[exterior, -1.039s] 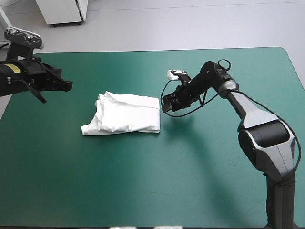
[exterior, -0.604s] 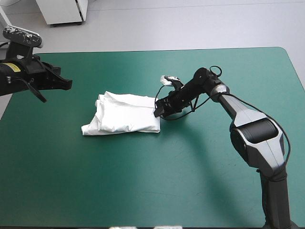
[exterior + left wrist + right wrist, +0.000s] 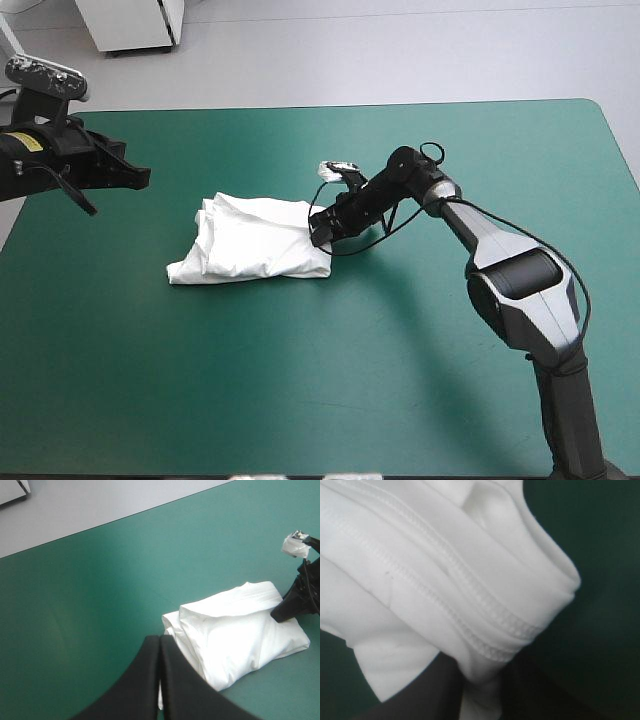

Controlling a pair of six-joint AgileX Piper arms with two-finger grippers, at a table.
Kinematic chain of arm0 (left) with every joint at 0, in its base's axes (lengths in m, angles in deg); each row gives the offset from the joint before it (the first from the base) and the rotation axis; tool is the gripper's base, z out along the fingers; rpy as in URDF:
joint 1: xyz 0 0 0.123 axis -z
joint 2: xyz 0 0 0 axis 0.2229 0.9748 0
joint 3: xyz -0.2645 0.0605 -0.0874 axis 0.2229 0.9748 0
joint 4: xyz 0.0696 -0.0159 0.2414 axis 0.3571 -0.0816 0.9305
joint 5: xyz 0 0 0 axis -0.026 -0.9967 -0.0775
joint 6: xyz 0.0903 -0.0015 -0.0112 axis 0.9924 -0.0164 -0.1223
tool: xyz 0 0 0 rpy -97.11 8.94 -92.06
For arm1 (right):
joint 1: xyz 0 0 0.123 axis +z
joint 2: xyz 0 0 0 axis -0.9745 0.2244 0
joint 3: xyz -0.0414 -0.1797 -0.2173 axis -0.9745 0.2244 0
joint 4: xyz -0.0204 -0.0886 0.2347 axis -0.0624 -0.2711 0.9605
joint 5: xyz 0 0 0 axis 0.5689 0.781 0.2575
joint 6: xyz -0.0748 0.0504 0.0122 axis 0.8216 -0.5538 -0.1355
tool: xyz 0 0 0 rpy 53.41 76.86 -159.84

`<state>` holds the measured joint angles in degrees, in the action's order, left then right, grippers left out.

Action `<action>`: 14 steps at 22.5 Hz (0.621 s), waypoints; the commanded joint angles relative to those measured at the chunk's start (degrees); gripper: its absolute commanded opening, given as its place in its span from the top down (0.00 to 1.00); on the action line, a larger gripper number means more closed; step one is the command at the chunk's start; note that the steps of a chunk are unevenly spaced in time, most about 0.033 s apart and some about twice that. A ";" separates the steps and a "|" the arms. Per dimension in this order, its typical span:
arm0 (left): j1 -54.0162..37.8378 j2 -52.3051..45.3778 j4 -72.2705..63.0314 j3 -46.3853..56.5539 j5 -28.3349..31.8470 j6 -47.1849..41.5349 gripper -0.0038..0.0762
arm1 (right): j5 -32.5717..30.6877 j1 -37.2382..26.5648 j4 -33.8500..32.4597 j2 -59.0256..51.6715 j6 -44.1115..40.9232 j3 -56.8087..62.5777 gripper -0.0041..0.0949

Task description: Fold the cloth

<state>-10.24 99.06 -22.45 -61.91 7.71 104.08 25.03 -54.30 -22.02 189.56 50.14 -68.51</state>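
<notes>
The white T-shirt lies as a folded bundle left of the table's middle, its layered hems filling the right wrist view. My right gripper presses low against the bundle's right edge, its black fingers all but shut with a strip of cloth between them. From the left wrist view, the bundle lies ahead, with the right gripper on its far side. My left gripper hangs shut and empty above the table's left edge, its fingers meeting in one arch.
The teal-green cover stretches bare in front of and to the right of the bundle. A black cable loops beside the right wrist, close to the bundle's right edge.
My right gripper has come down and left onto the bundle's right edge. The bundle has shifted slightly to the left. The left arm has stayed still.
</notes>
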 commanded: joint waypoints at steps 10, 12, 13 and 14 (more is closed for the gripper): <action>0.40 -1.32 -1.88 -1.32 2.74 -0.88 0.96 | -8.21 -6.98 -20.00 -6.33 -3.68 -3.17 0.97; 0.40 -1.32 -1.88 -1.32 2.74 -0.88 0.96 | -8.31 -8.92 -21.66 -7.61 -3.88 -3.17 0.97; 0.40 -1.32 -1.88 -1.32 2.74 -0.88 0.96 | -8.31 -10.02 -22.68 -8.40 -4.11 -3.17 0.97; 0.40 -1.32 -1.88 -1.32 2.74 -0.88 0.96 | -8.31 -11.16 -23.74 -9.22 -4.52 -2.85 0.97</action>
<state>-10.24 99.06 -22.79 -61.91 7.13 103.75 18.06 -62.10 -41.17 185.92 46.23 -70.51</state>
